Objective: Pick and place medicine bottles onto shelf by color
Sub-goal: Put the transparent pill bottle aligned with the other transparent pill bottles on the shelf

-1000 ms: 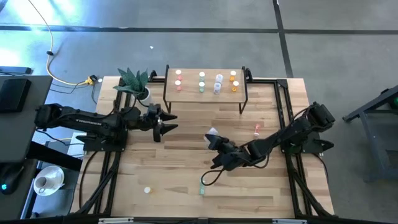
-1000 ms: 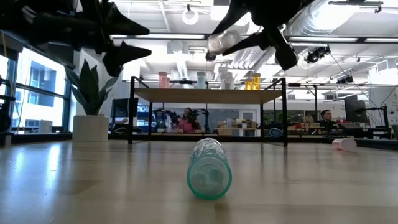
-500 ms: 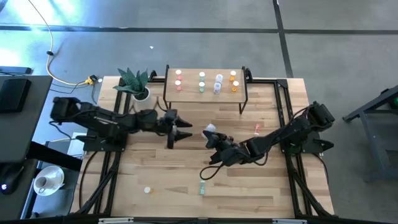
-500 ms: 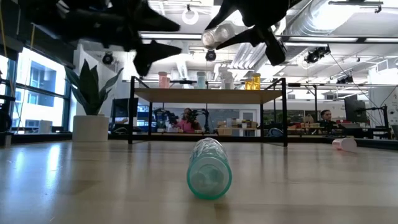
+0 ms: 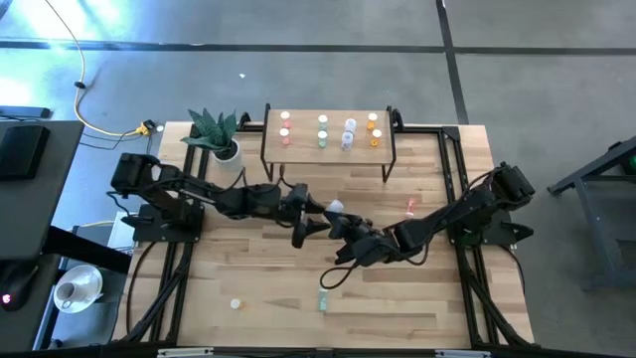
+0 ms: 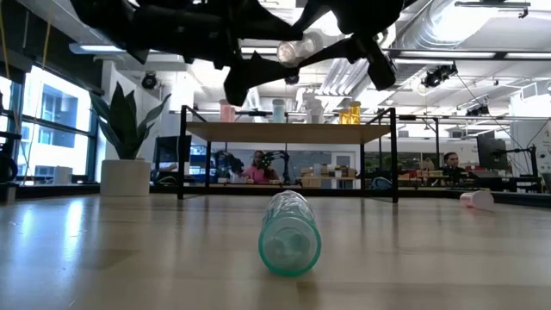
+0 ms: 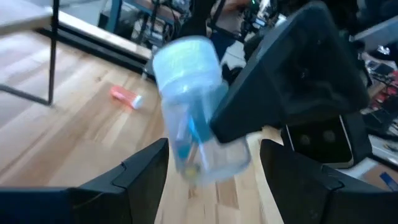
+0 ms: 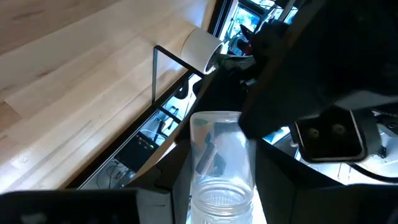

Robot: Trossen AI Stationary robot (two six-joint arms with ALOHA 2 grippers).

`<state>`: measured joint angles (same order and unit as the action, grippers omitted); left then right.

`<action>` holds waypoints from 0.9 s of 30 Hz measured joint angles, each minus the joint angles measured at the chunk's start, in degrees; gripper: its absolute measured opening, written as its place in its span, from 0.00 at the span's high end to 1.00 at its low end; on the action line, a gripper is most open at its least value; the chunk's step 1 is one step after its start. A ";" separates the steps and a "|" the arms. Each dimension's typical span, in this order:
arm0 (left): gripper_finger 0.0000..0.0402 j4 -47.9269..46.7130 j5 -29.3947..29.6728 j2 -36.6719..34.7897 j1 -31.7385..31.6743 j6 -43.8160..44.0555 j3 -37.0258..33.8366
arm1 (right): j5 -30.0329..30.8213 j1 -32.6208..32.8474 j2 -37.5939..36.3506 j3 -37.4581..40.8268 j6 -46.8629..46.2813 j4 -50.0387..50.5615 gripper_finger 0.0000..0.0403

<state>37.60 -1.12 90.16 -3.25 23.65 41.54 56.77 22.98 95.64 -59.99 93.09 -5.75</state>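
Shelf: eight bottles; table: three.

Table: light wood, striped in pale plank bands. Shelf: same light-wood tone, thin black legs. Bottles on the shelf: pink-red pair, green pair, clear-white pair, orange pair, all white-capped. Held bottle: clear, pale white cap, blue and yellowish flecks inside. Lying bottle: translucent green. Loose bottle on the tabletop: pink-red. Small bottle near the front edge: whitish. Both arms and grippers: dark, near black. Plant: green leaves, white pot. Floor: grey.
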 joint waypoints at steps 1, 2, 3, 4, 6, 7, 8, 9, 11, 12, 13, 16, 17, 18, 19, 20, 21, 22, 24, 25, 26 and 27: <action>0.40 0.20 0.91 0.27 0.28 -0.42 0.35 | 0.01 0.04 0.00 0.00 -0.01 0.00 0.69; 0.40 0.13 1.72 0.31 0.46 -0.79 0.41 | 0.02 0.19 0.00 0.00 -0.01 -0.01 0.69; 0.40 0.01 2.48 0.32 0.56 -1.08 0.39 | 0.02 0.29 0.00 0.00 0.01 -0.01 0.69; 0.40 0.01 3.18 0.36 0.72 -1.25 0.39 | 0.02 0.37 0.00 0.00 -0.01 -0.01 0.69; 0.40 0.03 3.74 0.36 0.81 -1.30 0.39 | 0.02 0.73 0.00 0.00 -0.04 -0.01 0.69; 0.40 0.06 3.76 0.36 0.79 -1.27 0.39 | 0.05 0.84 0.00 0.00 -0.03 -0.01 0.69; 0.40 0.20 3.96 0.36 0.81 -1.25 0.39 | 0.09 0.98 0.00 0.00 -0.05 -0.04 0.69; 0.40 0.60 4.58 0.36 0.82 -1.25 0.39 | 0.08 1.05 0.00 0.00 -0.21 -0.07 0.69; 0.40 1.72 5.66 0.36 1.08 -1.32 0.39 | 0.31 1.07 0.00 0.00 -0.93 -0.19 0.69; 0.40 1.94 6.13 0.36 1.24 -1.30 0.39 | 0.28 1.07 -0.04 0.00 -1.57 -0.21 0.69; 0.41 2.09 6.63 0.36 1.47 -1.33 0.37 | 0.26 1.07 -0.04 0.00 -2.16 -0.23 0.69; 0.46 2.38 7.58 0.36 2.22 -1.32 0.34 | 0.06 1.09 -0.04 0.00 -3.50 -0.27 0.69; 0.48 2.39 7.70 0.36 2.33 -1.32 0.34 | -0.02 1.09 -0.04 0.00 -3.57 -0.25 0.69; 0.50 2.40 7.73 0.36 2.36 -1.32 0.34 | -0.01 1.09 -0.04 0.00 -3.56 -0.25 0.69; 0.53 2.46 7.78 0.36 2.36 -1.28 0.34 | 0.05 1.09 -0.04 0.00 -3.49 -0.22 0.69; 0.55 2.46 7.82 0.36 2.36 -1.18 0.34 | 0.17 1.09 -0.04 0.00 -3.34 -0.14 0.69; 0.57 2.46 7.86 0.36 2.34 -1.10 0.34 | 0.27 1.07 -0.04 0.00 -3.05 -0.07 0.69; 0.59 2.46 7.96 0.36 2.34 -1.08 0.34 | 0.36 1.07 -0.04 0.00 -2.66 -0.03 0.69; 0.61 2.46 8.03 0.36 2.34 -1.08 0.34 | 0.46 1.07 -0.04 0.02 -2.09 -0.03 0.68; 0.62 2.46 8.01 0.36 2.35 -1.08 0.32 | 0.48 1.07 -0.04 0.02 -1.69 -0.03 0.68; 0.62 2.46 8.03 0.36 2.34 -1.08 0.32 | 0.47 1.06 -0.04 0.02 -1.55 -0.05 0.67; 0.62 2.46 8.01 0.36 2.34 -1.08 0.32 | 0.45 1.02 -0.04 0.02 -1.54 -0.07 0.65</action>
<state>40.05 6.90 90.52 -0.91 22.57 41.87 57.22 24.00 95.59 -59.96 91.55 -5.81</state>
